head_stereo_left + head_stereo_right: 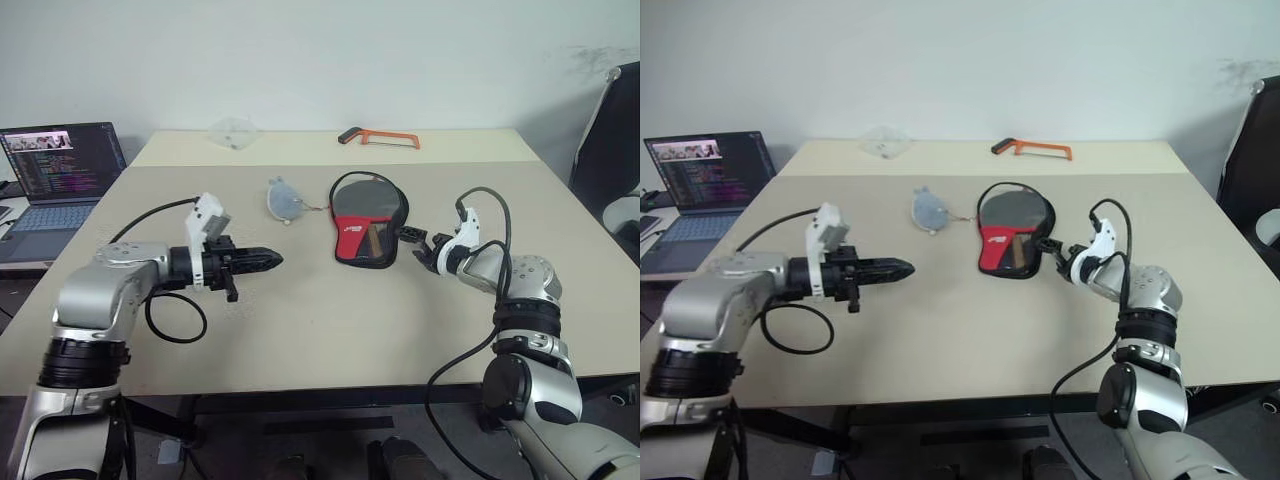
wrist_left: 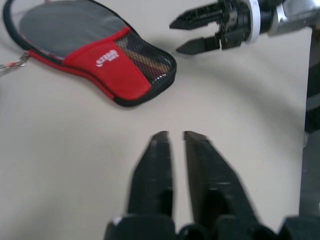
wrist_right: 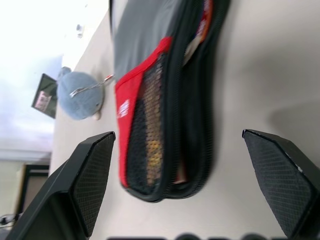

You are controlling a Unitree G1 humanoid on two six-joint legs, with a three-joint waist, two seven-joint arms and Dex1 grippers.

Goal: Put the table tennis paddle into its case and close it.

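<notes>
My right pincer [image 1: 422,249] sits right of centre in the left eye view, spread wide with nothing between its 2 fingers, lined up on the handle end of the case [image 1: 365,222]. My left pincer [image 1: 262,261] hangs left of centre over bare table [image 1: 300,330], its fingers a narrow slit apart and holding nothing.

The case lies flat in the middle of the frame, red panel and mesh pocket toward me. The table tennis paddle [image 3: 196,35] looks already inside: in the right wrist view a strip of its red rim and pale wood shows through the gaping seam, so the zip seems not yet run shut.

What worries me:
- if I push my right fingers in, the light pouch may just slide away across the smooth table, since my left pincer is well apart and not bracing it
- pinching the fabric edge could clamp the paddle's rim too and drag it back out of the opening
- I cannot make out the zip pull, so I may grab piping instead
- the small blue-grey pouch [image 1: 283,198] with its chain lies just beside the case, upper left of it, and a sweep could snag that chain
</notes>
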